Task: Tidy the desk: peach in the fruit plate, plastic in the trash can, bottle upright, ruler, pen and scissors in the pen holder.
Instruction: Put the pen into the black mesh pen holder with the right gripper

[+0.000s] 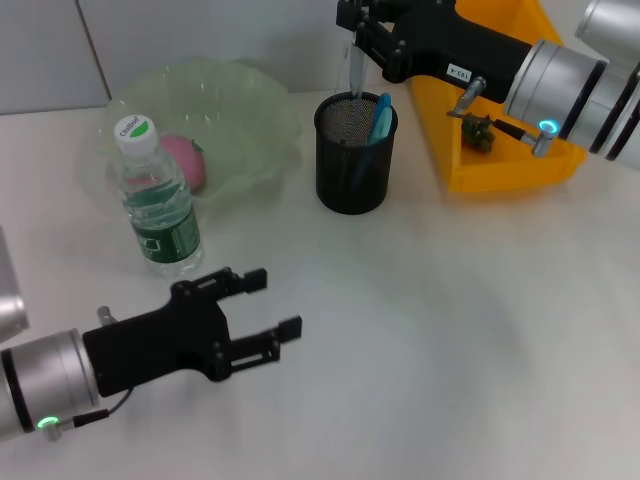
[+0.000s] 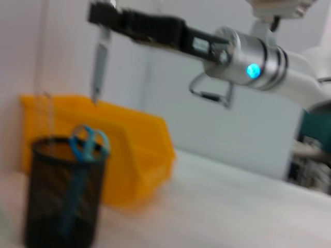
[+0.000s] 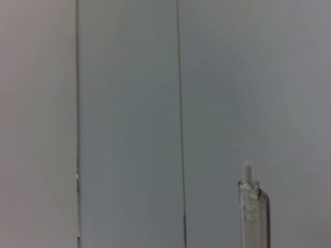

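Note:
My right gripper [image 1: 357,38] hangs above the black mesh pen holder [image 1: 351,160], shut on a grey pen [image 1: 356,75] that points down at its mouth. The left wrist view shows the same pen [image 2: 100,64] in that gripper [image 2: 105,14], its tip just above the holder [image 2: 62,196]. Blue-handled scissors [image 1: 381,118] stand inside the holder. The pink peach [image 1: 186,163] lies in the pale green fruit plate [image 1: 245,110]. In front of the plate the bottle [image 1: 156,200] stands upright. A dark green scrap [image 1: 478,132] lies in the yellow bin [image 1: 505,165]. My left gripper [image 1: 279,303] is open low over the table. I cannot make out the ruler.
The yellow bin sits right of the pen holder, under my right arm. The bottle is close behind my left gripper's fingers. White tabletop stretches across the front and right. A pale wall runs behind the table.

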Motion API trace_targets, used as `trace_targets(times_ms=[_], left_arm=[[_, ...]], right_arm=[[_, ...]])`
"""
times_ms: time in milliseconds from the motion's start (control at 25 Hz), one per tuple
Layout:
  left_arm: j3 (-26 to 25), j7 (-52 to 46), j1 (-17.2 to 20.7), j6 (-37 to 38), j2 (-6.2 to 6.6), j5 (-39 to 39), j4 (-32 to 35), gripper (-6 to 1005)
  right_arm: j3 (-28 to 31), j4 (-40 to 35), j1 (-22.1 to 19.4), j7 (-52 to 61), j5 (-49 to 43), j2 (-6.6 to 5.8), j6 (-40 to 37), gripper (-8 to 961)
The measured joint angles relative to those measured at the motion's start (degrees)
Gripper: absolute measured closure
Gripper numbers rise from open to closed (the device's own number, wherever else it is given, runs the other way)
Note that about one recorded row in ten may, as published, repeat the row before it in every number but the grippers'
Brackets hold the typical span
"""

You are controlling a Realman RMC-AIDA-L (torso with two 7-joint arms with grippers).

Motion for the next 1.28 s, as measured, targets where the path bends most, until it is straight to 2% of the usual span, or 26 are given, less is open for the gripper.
trace_targets(times_ms=[40,120,240,320,400,800,1280], left_arm=[[0.0,0.0,0.0,0.0,0.00,0.0,0.0,227],[0.2,5.8,1.8,1.2,0.03,-7.1,-1.8,227],[0.8,10.2,3.4,2.8,-0.03,-11.2,-2.1,227],[3.5,14.8,4.7,4.6,-0.10,-16.0,-2.6,227],[5.4,15.1,4.6,4.6,-0.08,-17.9,-2.9,226],[5.8,14.6,3.6,4.7,0.05,-18.5,-4.7,226],[5.5,13.3,3.5,5.3,0.27,-18.6,-5.1,225]], right_arm=[[0.0,0.0,0.0,0.0,0.0,0.00,0.0,812],[0.0,0.1,0.0,0.0,0.0,0.00,0.6,812],[0.0,0.1,0.1,-0.1,0.0,0.00,1.1,812],[0.0,0.2,0.6,-0.3,0.1,0.00,2.8,812],[0.0,0.7,0.9,-1.2,0.4,0.00,3.5,812],[-1.1,5.2,3.9,-3.8,1.3,0.08,9.7,812],[-1.3,7.5,4.1,-3.9,1.3,0.09,13.4,798]])
